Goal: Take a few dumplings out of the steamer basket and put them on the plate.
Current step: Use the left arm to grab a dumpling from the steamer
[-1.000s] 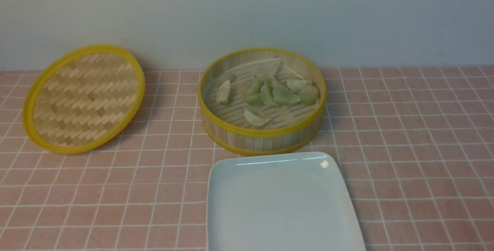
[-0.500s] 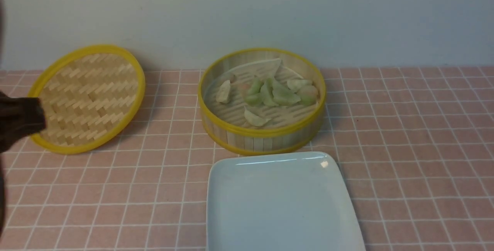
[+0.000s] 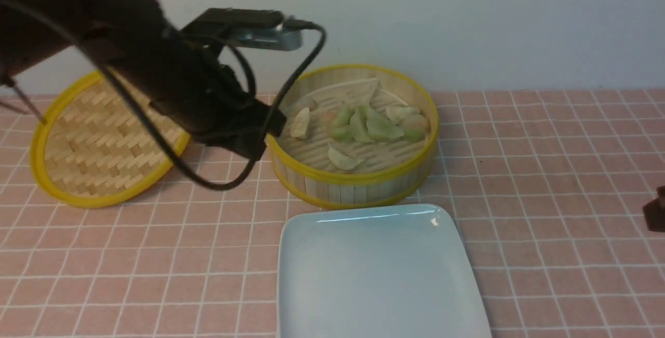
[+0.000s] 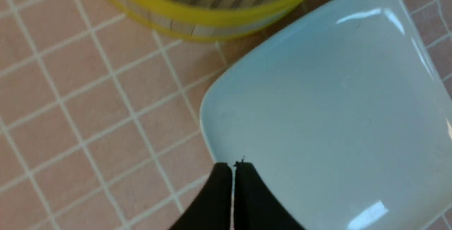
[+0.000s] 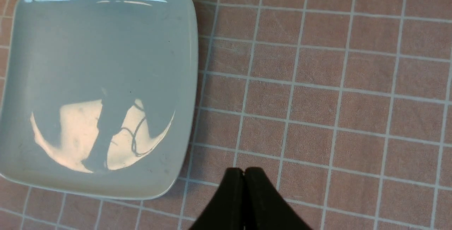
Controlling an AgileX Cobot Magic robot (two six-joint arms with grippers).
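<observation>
The left arm's black two-fingered end effector (image 4: 233, 166), jaws pinched together on nothing, would do well to part its fingers before dipping from above onto a lone glossy cream-white crescent dumpling (image 3: 343, 159), clear of the pile. The front view shows that dumpling inside the round yellow-rimmed bamboo steamer (image 3: 353, 177), whereas the left wrist view shows the square white plate (image 4: 317, 99) beyond the end effector's tips.

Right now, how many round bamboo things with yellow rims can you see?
2: the flat woven lid on the left, partly hidden by the left arm, and the steamer basket just beyond the white plate. Another could be hidden behind the arm.
</observation>
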